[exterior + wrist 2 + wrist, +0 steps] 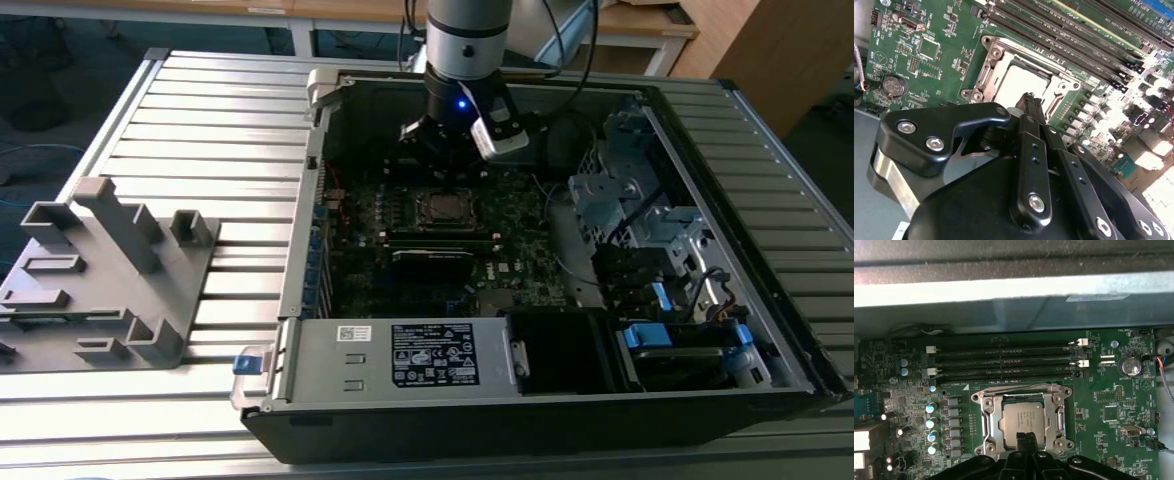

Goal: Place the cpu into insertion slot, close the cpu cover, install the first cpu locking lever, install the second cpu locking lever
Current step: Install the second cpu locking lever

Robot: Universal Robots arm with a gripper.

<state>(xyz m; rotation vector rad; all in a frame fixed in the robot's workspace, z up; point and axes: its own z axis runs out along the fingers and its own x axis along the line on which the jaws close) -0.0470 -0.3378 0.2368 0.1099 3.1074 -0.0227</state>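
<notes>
Fingers of my gripper [1028, 442] look pressed together, holding nothing, just above the edge of the insertion slot [1023, 421]. The cpu [1024, 422] already lies in the slot, and the cpu cover [1030, 65] seems closed over its rim, though I am not sure it is flat. If I push down off-centre, the tip may slip and scratch the motherboard [1104, 400].
</notes>
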